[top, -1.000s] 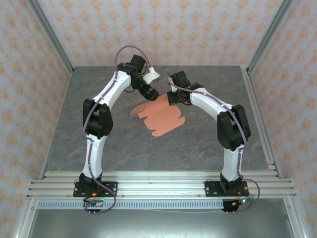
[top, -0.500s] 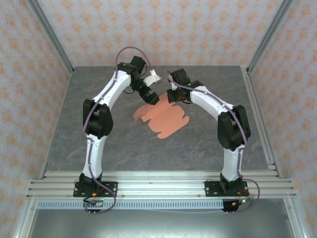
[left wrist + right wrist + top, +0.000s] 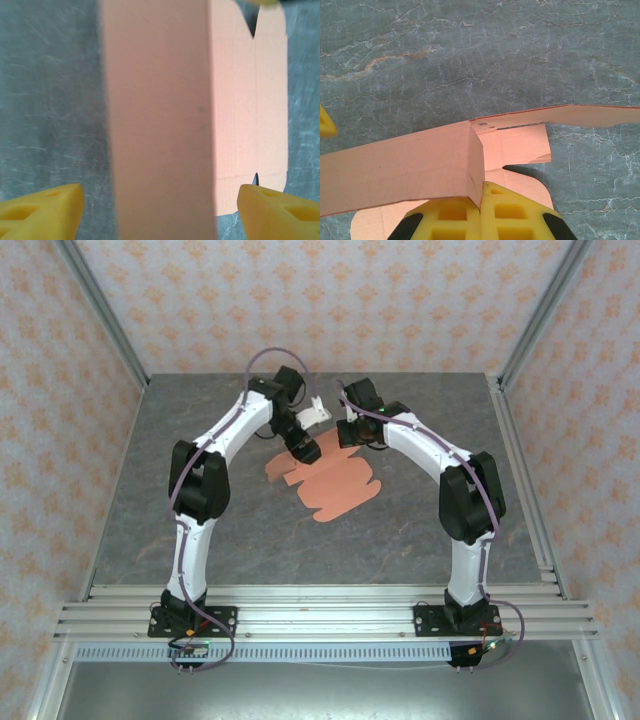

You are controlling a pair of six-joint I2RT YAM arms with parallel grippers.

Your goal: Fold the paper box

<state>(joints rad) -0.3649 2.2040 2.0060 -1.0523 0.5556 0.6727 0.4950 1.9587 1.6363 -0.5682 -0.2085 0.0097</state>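
In the top external view, the left arm reached from its base toward the middle of the desk (image 3: pixel 250 530). The left claw (image 3: pixel 305 448) pointed down at the far left part of the paper box (image 3: pixel 335 485). In the left wrist view, the left claw (image 3: pixel 160 212) had its two yellow fingers (image 3: pixel 45 210) set well apart, one at each lower corner. A raised salmon-orange panel ran up between them and met neither finger where the view shows. To the right of that panel, a flat section of the sheet with notched edges lay on the grey desk.

The paper box lay near the centre of the desk, between the two claws. It was a mostly flat die-cut sheet with rounded tabs along its near right edge.

The right claw (image 3: pixel 345 433) met the far right edge of the sheet. In the right wrist view, the right claw (image 3: pixel 480 215) had its fingers pressed together, clamped on a creased panel of the paper box. That panel stood up off the desk. A smaller flap and a rounded tab lay flat beneath it.
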